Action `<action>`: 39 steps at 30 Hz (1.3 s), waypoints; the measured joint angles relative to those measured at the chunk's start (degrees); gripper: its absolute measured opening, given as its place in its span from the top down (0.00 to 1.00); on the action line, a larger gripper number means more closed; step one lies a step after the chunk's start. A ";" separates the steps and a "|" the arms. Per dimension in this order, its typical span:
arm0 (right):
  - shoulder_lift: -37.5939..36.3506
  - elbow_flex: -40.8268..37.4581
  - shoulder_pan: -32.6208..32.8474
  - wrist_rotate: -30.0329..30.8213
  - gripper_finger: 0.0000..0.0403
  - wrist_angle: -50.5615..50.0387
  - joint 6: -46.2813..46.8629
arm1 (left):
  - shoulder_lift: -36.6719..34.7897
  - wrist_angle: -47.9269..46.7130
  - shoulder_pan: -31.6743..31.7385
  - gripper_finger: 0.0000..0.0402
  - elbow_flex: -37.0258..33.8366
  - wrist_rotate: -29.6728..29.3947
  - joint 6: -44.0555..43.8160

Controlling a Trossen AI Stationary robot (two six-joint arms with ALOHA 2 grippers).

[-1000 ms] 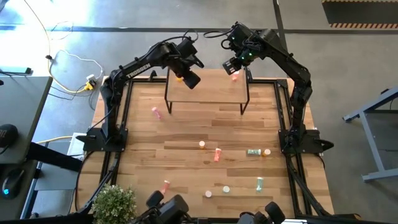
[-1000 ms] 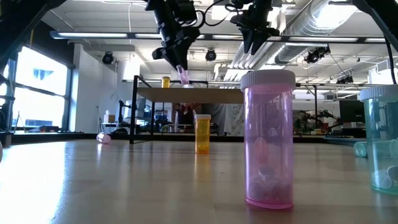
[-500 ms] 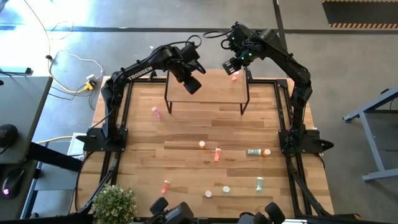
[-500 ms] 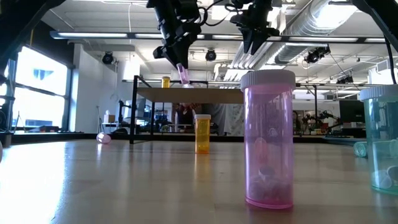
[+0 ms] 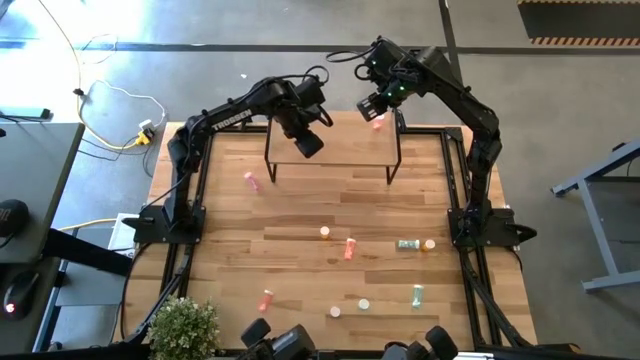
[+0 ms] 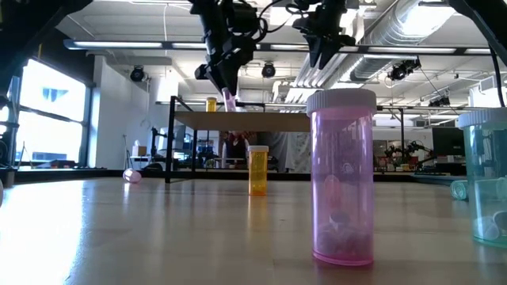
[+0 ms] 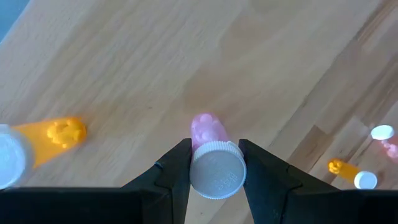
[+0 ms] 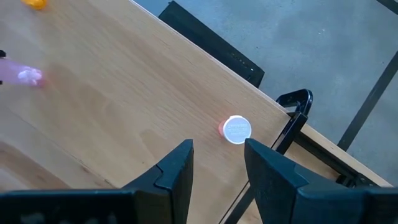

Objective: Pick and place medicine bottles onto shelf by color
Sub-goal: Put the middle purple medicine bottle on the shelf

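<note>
Left gripper [image 7: 212, 163] is hovering over low light-wood shelf w/ black metal legs [image 5: 340, 150], fingers pinching small pink cylindrical bottle w/ pale cap [image 7: 212, 154]; bottle is hanging above the board, not touching.

Orange bottle w/ pale cap [image 7: 38, 142] is standing on shelf, approx. 9 o'clock of held bottle in left wrist view.

Right gripper [image 8: 216, 163] is hovering over shelf's right end, fingers spread, nothing between.

Red bottle w/ white cap [image 8: 234, 130] is standing upright on shelf near that edge.

Other bottles are scattered on slatted wooden table [image 5: 300, 215], approx. 6 o'clock of shelf.
</note>
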 joint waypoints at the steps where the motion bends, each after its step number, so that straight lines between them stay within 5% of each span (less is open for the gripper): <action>1: 0.00 0.00 -0.02 0.02 0.66 0.00 0.00 | -0.02 0.00 0.02 0.71 0.00 -0.02 0.04; 15: 0.00 0.02 -0.02 0.15 0.66 0.00 0.00 | 0.00 0.47 -0.04 0.71 0.00 0.01 2.44; 28: 0.00 0.01 -0.02 0.15 0.66 0.00 -0.46 | 0.00 1.77 -0.04 0.51 0.00 0.03 1.82; 39: 0.00 0.01 -0.02 0.13 0.66 1.70 -3.11 | 0.00 1.79 0.04 0.49 4.67 -0.21 3.56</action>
